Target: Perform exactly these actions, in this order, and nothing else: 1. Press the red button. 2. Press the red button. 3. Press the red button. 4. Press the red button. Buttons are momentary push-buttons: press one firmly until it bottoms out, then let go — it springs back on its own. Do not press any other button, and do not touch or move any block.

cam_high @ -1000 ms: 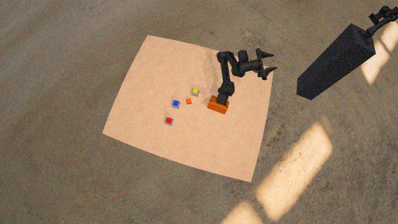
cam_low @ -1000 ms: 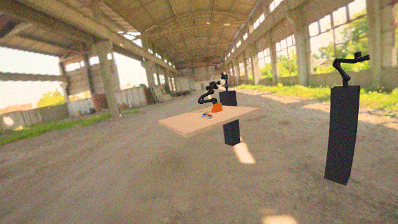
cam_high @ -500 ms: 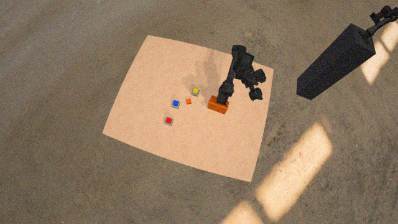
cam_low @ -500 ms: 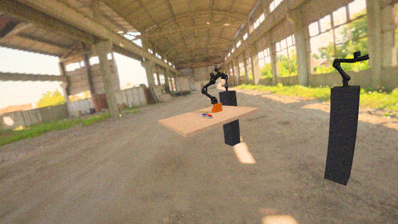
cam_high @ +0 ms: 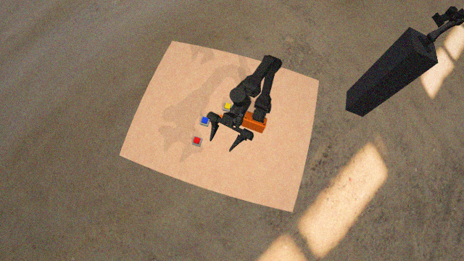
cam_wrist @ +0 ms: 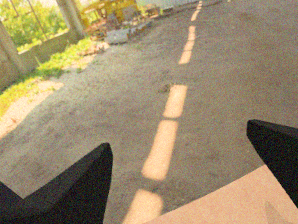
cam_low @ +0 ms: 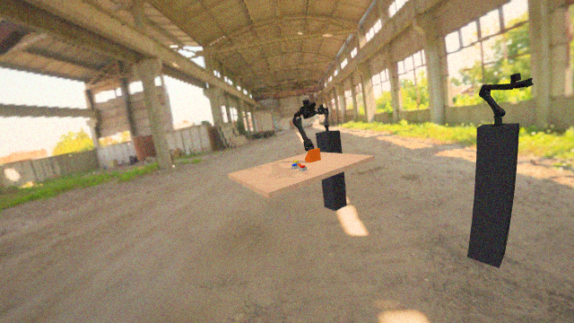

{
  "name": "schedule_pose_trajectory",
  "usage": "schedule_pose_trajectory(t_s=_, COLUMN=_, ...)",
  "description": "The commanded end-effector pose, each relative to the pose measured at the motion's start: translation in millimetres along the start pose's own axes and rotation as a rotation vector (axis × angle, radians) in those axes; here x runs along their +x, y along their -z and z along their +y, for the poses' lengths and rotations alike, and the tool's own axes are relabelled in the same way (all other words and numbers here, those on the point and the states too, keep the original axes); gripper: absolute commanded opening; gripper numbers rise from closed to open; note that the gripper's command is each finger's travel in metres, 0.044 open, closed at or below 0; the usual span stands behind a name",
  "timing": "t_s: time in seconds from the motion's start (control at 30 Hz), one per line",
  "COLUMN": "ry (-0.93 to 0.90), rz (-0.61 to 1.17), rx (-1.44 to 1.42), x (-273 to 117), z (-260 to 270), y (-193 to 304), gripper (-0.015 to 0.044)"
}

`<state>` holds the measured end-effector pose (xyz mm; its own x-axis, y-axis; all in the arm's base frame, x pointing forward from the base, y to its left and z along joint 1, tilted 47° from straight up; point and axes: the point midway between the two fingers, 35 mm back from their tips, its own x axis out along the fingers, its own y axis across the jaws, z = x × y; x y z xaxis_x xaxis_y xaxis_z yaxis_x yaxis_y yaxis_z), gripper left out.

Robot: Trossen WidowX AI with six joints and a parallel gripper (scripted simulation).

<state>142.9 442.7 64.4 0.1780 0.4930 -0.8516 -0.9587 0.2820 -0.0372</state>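
The red button (cam_high: 196, 140) (cam_low: 302, 166) sits in a grey housing on the tan table (cam_high: 275, 174) (cam_low: 251, 179). My gripper (cam_high: 220, 145) (cam_wrist: 180, 139) is open and empty, raised high over the table. In the top view its fingers appear to the right of the red button. In the wrist view both black fingers stand wide apart, with floor and a table edge beyond; no button shows there. The blue button (cam_high: 204, 120) (cam_low: 294, 166) and the yellow button (cam_high: 228, 106) (cam_low: 295, 161) also sit on the table.
A small orange block (cam_high: 221, 117) is mostly hidden behind the gripper in the top view. My arm stands on an orange base (cam_high: 254, 125) (cam_low: 313, 155). Other black arms on dark pedestals (cam_high: 391, 72) (cam_low: 494, 193) (cam_low: 334, 193) stand off the table.
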Motion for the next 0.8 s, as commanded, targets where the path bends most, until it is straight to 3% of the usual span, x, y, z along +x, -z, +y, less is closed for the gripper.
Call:
schedule_pose_trajectory(t_s=0.0, ry=0.149, rz=0.229, rx=0.269, x=33, z=-56, y=41, gripper=0.0400)
schedule_pose_trajectory(t_s=0.2, ry=0.455, rz=0.585, rx=0.674, x=59, z=-138, y=126, gripper=0.0400)
schedule_pose_trajectory(t_s=0.47, ry=0.935, rz=0.995, rx=1.039, x=49, z=-214, y=245, gripper=0.0400)
schedule_pose_trajectory(t_s=0.73, ry=0.974, rz=1.024, rx=1.057, x=46, z=-218, y=253, gripper=0.0400)
schedule_pose_trajectory(t_s=0.77, ry=0.974, rz=1.024, rx=1.057, x=47, z=-218, y=255, gripper=0.0374)
